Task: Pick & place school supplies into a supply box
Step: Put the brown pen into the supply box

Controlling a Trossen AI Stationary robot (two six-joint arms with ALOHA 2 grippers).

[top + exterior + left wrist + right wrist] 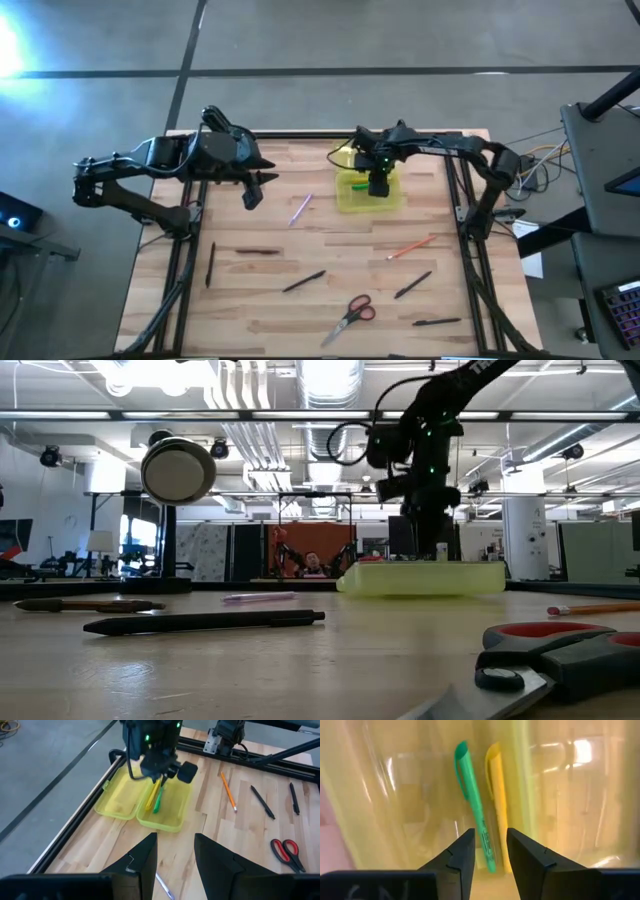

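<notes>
The yellow-green supply box [352,205] lies open at the table's far middle, its lid [120,795] flat beside its tray [172,817]. A green pen [475,805] and a yellow pen [498,805] lie side by side on the tray's floor. My right gripper [490,850] hangs just above them, pointing down, open and holding nothing. At the far left, my left gripper [175,855] hovers open above the table, also holding nothing. More school supplies lie on the wood: a pink-purple pen [300,209], an orange pencil [411,246], red-handled scissors [352,315] and several black pens [303,282].
Black pens lie scattered over the near half of the table [258,251] [412,285] [437,322], one near the left edge [210,265]. The black frame rails [470,250] run along both sides. Bare wood shows between the box and the pink-purple pen.
</notes>
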